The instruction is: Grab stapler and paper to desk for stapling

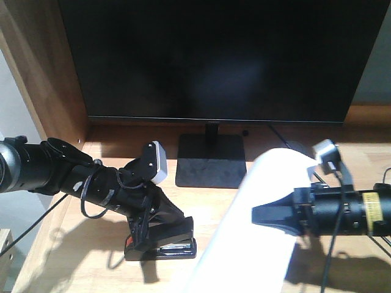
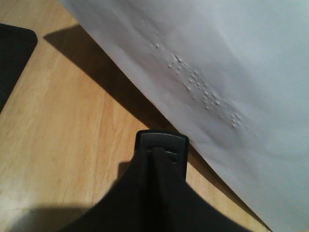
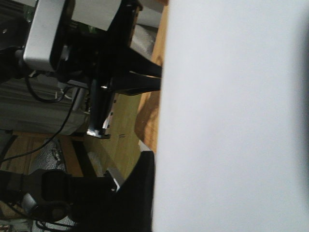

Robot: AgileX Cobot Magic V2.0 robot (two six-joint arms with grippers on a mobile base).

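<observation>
Two holds showed: left gripper (image 1: 148, 234) clamped the stapler (image 1: 180, 237), seemingly rigid, near-left on the desk (image 1: 208, 201); right gripper (image 1: 259, 215) pinched the paper (image 1: 244, 256) near-right, probably limp, best held by its edge.

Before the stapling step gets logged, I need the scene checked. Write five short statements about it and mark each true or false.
1. The left claw grips the stapler. True.
2. The paper lies flat on the desk. False: the right claw holds it raised and curved.
3. A monitor stands behind both arms. True.
4. The stapler sits on the monitor's base. False: it is on bare wood, in front of the base and to its left.
5. The screen is lit. False: it is dark.
</observation>
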